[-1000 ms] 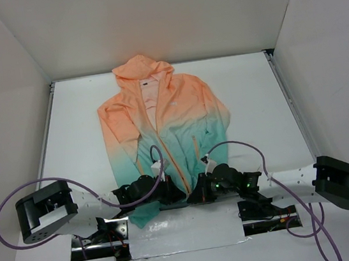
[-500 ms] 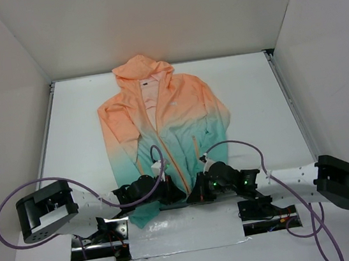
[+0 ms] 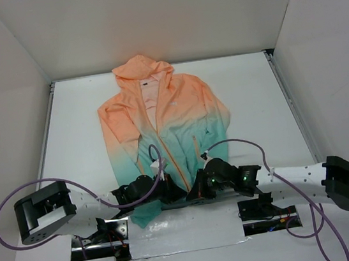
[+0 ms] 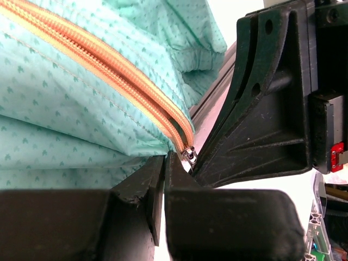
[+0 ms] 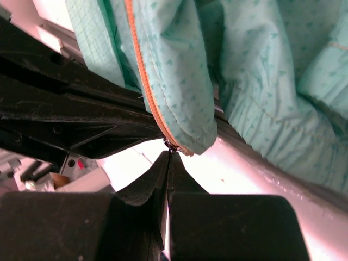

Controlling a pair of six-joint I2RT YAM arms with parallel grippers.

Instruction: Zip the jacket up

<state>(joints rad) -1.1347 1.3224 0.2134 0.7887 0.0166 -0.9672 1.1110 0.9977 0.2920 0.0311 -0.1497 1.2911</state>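
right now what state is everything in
jacket: lying flat, front open at the collar
zipper: open, bottom ends joined at the slider
left gripper: shut on jacket hem at one zipper end
right gripper: shut on the slider at the bottom of the zipper

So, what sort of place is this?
Probably a robotics lab test cell: a white table boxed in by plain white wall panels, two white robot arms bolted at its near edge, and a peach-to-teal hooded jacket laid flat.
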